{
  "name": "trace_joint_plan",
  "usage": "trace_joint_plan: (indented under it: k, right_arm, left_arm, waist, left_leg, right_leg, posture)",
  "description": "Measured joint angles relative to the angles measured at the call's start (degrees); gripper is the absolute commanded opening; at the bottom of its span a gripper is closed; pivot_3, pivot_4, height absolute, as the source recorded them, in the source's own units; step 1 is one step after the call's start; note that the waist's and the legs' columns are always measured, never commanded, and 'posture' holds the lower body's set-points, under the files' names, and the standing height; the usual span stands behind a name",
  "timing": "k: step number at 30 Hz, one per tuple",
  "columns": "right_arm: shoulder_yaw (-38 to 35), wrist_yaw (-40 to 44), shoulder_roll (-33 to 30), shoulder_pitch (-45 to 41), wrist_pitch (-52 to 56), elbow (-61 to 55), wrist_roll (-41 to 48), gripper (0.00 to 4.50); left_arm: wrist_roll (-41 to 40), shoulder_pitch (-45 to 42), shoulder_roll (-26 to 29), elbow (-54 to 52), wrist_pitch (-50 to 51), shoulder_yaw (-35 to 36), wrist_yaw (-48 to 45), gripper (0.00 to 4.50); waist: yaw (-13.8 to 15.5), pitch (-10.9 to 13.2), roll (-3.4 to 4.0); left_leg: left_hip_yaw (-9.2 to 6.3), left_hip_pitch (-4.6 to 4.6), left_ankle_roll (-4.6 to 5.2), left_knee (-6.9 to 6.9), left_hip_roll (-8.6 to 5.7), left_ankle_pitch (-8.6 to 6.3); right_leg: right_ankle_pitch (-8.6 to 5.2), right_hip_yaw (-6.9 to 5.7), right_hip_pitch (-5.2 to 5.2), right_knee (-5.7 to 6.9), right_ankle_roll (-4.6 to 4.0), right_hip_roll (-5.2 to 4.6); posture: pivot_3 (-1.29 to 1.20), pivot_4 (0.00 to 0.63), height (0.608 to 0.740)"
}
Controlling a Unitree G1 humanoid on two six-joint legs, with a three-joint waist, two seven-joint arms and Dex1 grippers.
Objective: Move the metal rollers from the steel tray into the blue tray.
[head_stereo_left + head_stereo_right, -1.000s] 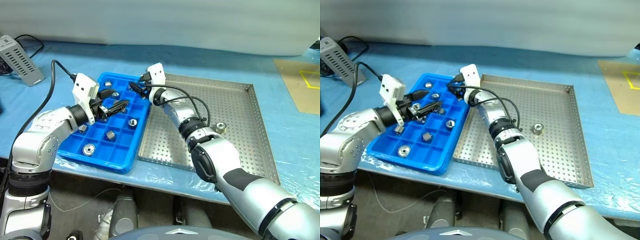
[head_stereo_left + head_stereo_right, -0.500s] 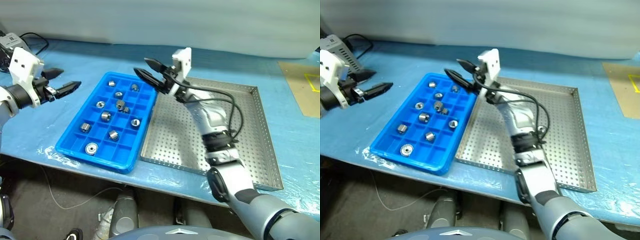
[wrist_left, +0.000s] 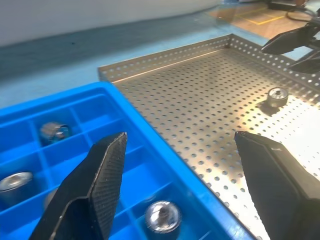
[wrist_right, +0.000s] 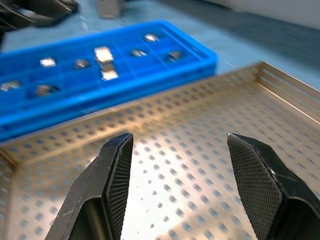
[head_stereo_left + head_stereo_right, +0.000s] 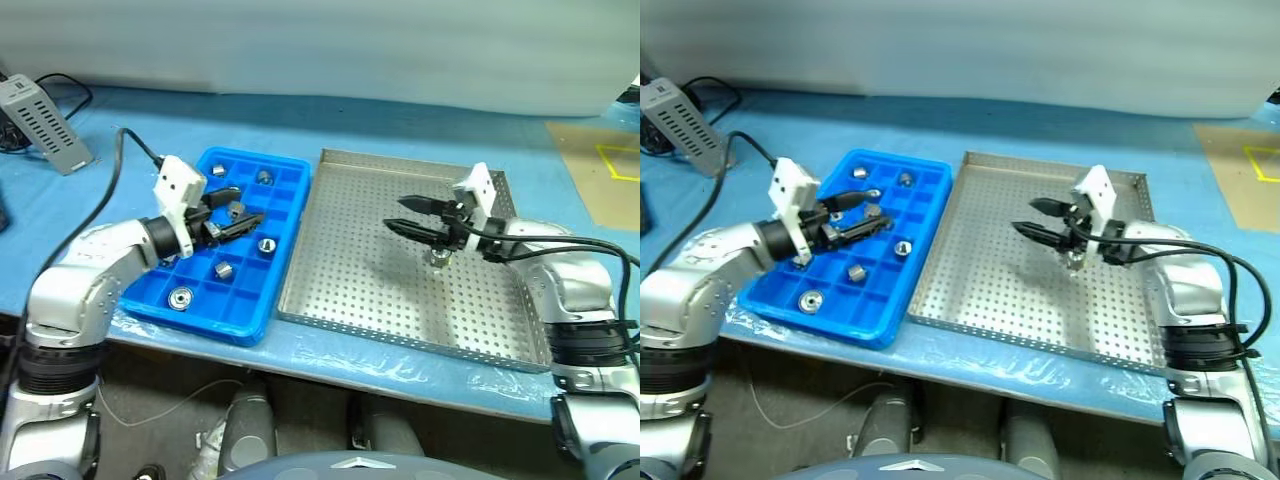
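right gripper (image 5: 408,215), jaws apart and empty, swung from bright blue compartmented plastic tray (image 5: 262,300) to above last silver-grey metal roller (image 5: 438,256) on perforated steel tray (image 5: 400,320); left gripper (image 5: 236,209), jaws apart, over blue tray; final pickup pending.

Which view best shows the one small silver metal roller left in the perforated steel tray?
The left wrist view: the small silver metal roller sits unobstructed on the perforated steel tray. In both eye views it is partly hidden beneath the right gripper.

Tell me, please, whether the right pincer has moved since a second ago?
Yes. The right pincer has swung from the blue tray's far edge across to the right side of the steel tray, beside the last roller, open and empty.
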Motion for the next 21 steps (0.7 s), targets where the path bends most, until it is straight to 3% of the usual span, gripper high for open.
trace_joint_plan:
  k: [4,15,21]
  right_arm:
    - [0.0,-3.4,0.1,-0.1,-6.2,7.5,-4.1,3.11]
    - [0.1,-2.5,-2.3,10.9,-9.6,7.2,-6.4,3.11]
    - [-1.0,-5.0,-2.4,11.7,-13.8,12.5,-8.8,3.11]
  left_arm:
    - [0.9,-2.1,-1.2,2.4,-1.2,-1.6,-0.8,3.66]
    - [2.0,-2.3,-2.2,4.1,-2.8,-3.0,-1.8,3.66]
    - [2.4,-2.6,-2.3,4.2,-2.8,-3.6,-1.8,3.66]
  waist:
    - [0.0,0.0,0.00]
    - [0.0,0.0,0.00]
    - [-0.3,0.0,0.00]
  left_leg:
    - [0.01,-0.06,0.07,0.03,-0.02,-0.04]
    - [0.04,-0.08,0.32,0.11,0.01,-0.19]
    - [0.04,-0.03,0.32,0.12,0.00,-0.19]
  right_leg:
    - [-0.01,-0.02,-0.01,-0.02,-0.02,0.00]
    - [-0.01,-0.04,0.11,-0.24,0.00,-0.03]
    - [-0.01,-0.03,0.17,-0.23,0.00,-0.05]
  posture:
    - [-0.07,0.150,0.740]
    - [-0.09,0.150,0.740]
    - [-0.10,0.150,0.740]
